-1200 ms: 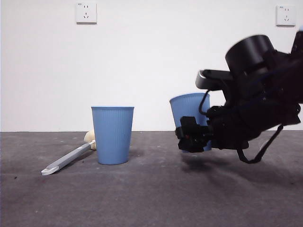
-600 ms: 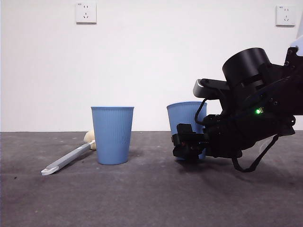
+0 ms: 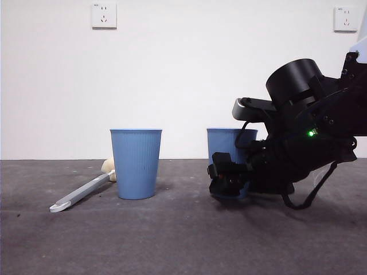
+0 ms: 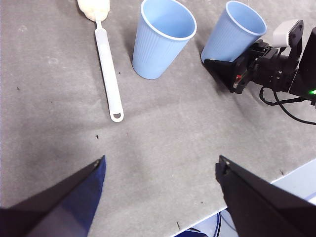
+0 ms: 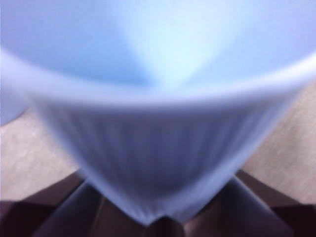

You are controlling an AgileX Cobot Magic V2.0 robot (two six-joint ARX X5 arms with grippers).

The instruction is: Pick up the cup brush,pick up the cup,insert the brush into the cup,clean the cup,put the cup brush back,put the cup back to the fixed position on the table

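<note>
The cup stands upright on the table at the right, and fills the right wrist view. My right gripper is opening around the cup's lower part, one jaw on each side. The cup brush lies flat on the table at the left, its cream sponge head partly behind a second identical blue cup. High above the table's near side, my left gripper is open and holds nothing.
The second blue cup stands between the brush and the right-hand cup, close to the brush and about a cup's width from the other cup. In the left wrist view the table's edge runs across the lower right corner. Behind the table is a white wall with two sockets.
The right gripper came down with the cup. The cup went from raised and tilted to upright with its base at the table. Brush and second cup have not moved.
</note>
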